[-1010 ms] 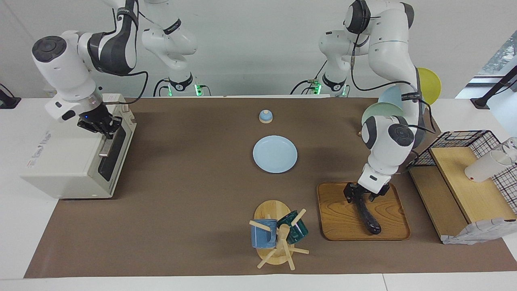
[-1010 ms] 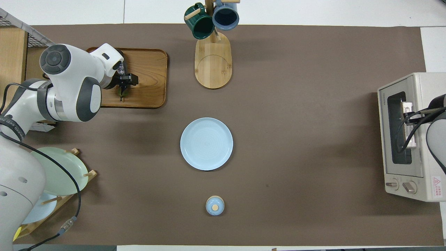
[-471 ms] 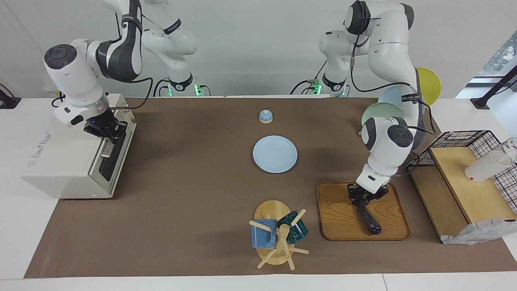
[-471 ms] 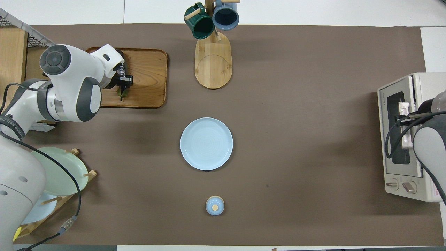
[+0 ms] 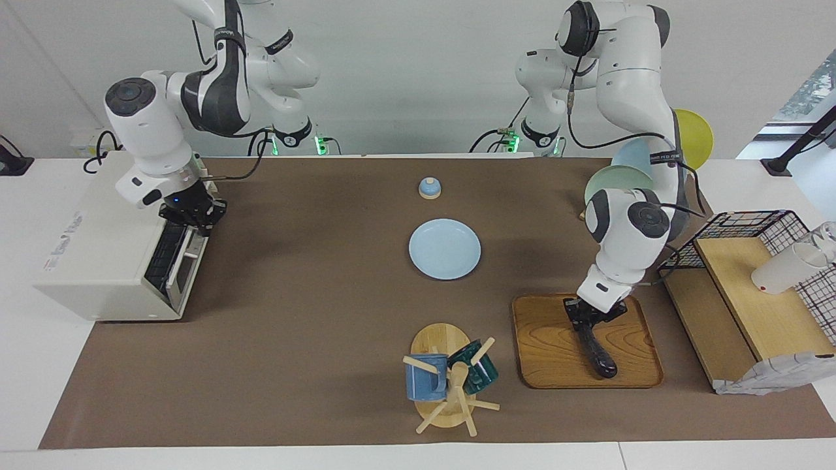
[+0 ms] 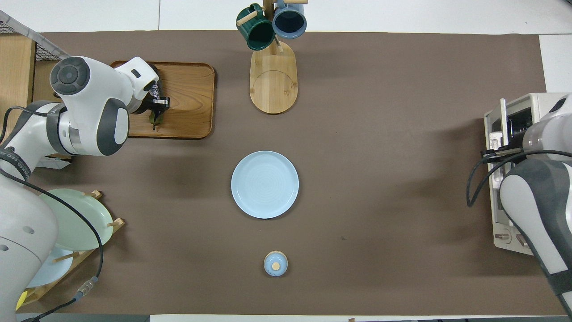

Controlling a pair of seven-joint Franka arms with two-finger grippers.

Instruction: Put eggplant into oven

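1. Grey printed marking on top panel of oven, near the edge away from its door; lettering not legible in facing view.
2. White lettering on black band around left arm's forearm; characters not legible.
3. Similar lettered black band on same arm in facing view; characters not legible.
4. No other readable text, numbers or signs.

Left pincer on eggplant
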